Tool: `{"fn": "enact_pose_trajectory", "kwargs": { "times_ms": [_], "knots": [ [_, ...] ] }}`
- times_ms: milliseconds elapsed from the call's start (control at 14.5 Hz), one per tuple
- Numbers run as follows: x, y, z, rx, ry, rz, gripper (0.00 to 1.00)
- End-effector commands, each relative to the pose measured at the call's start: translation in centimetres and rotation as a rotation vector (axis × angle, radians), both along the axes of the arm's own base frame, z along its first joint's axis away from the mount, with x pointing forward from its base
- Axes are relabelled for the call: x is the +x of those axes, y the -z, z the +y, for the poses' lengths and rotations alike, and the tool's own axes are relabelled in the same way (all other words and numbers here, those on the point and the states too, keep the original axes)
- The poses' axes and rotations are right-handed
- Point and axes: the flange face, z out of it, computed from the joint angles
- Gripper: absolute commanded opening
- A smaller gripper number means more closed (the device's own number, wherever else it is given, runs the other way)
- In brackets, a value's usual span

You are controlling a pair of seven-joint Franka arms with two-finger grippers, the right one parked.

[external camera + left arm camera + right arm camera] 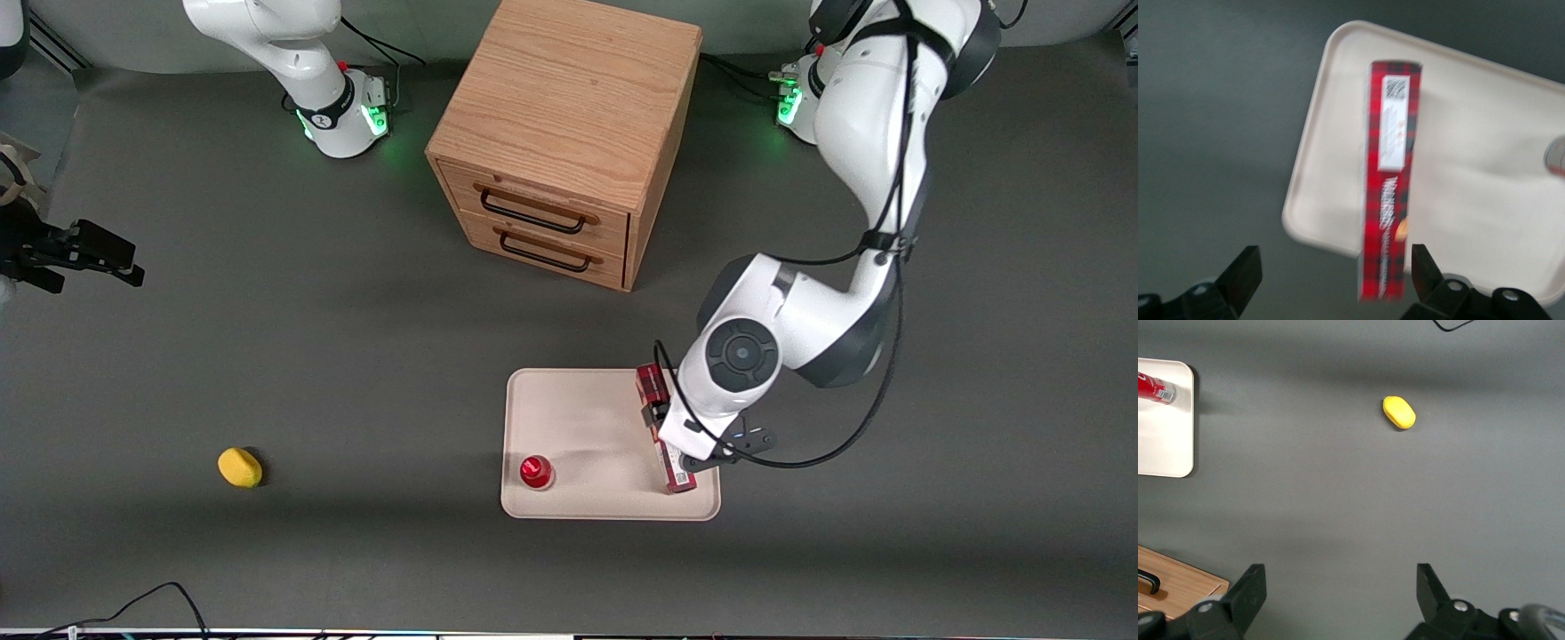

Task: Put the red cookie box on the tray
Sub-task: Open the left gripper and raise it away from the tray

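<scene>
Cardboard red cookie box [1389,180] lies along the tray [578,418] edge nearest the working arm, gripper [1331,273] hovering above with jaws spread and empty; likely light, stiff but crushable, so pinch mid-length across the narrow width, gently.

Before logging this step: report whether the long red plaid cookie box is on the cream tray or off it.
On it. The red plaid cookie box lies flat on the cream-white tray, the open gripper above it.
</scene>
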Motion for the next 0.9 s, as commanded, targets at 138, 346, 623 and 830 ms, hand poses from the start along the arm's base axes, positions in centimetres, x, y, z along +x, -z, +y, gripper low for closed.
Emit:
{"fn": "enact_pose_trajectory", "kwargs": {
  "times_ms": [138, 346, 623, 830],
  "knots": [
    [-2.0, -11.0, 6.2, 0.014, 0.160, 0.063, 1.00],
    [-5.4, -17.0, 12.3, 0.053, 0.245, 0.094, 1.00],
    [-10.6, -21.9, 21.6, 0.046, 0.334, 0.085, 1.00],
    [-14.2, -21.0, 29.0, 0.017, 0.360, 0.046, 1.00]
  ]
}}
